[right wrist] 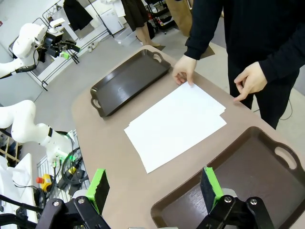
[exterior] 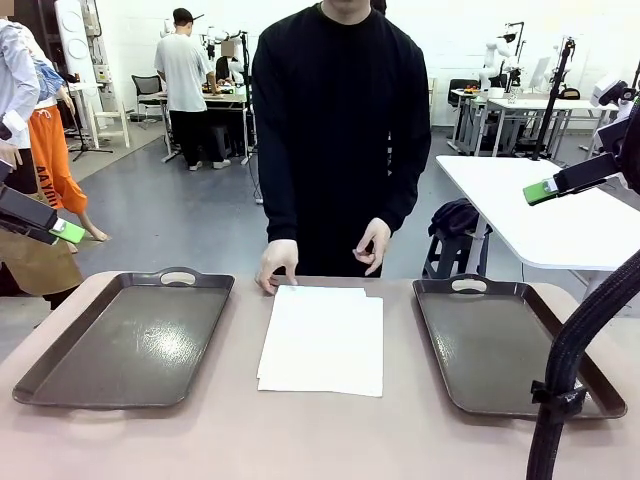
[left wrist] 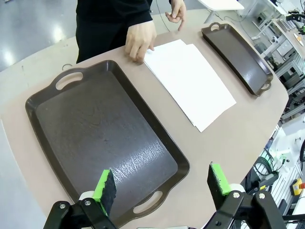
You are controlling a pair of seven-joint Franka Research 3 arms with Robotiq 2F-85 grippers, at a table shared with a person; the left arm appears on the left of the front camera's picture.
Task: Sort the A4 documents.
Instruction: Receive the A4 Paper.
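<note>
In the middle of the table [exterior: 330, 440], we see the white sheets [exterior: 322, 340] lying flat in a loose stack between the left tray [exterior: 125, 340] and the right tray [exterior: 500, 345], touching neither. A person's hand [exterior: 277, 262] presses fingertips on the stack's far left corner. Our left gripper [left wrist: 161, 180] and right gripper [right wrist: 154, 182] hang above the table, jaws spread wide, holding nothing.

The A4 documents [exterior: 322, 340] lie flat in a loose stack in the middle of the surface [exterior: 300, 440], between the left tray [exterior: 130, 340] and the right tray [exterior: 500, 350], touching neither. They are plain white and blank-looking, with edges slightly out of line, so a lower sheet peeks out at the far right corner. A person's hand [exterior: 277, 265] rests its fingertips on the far left corner.
</note>
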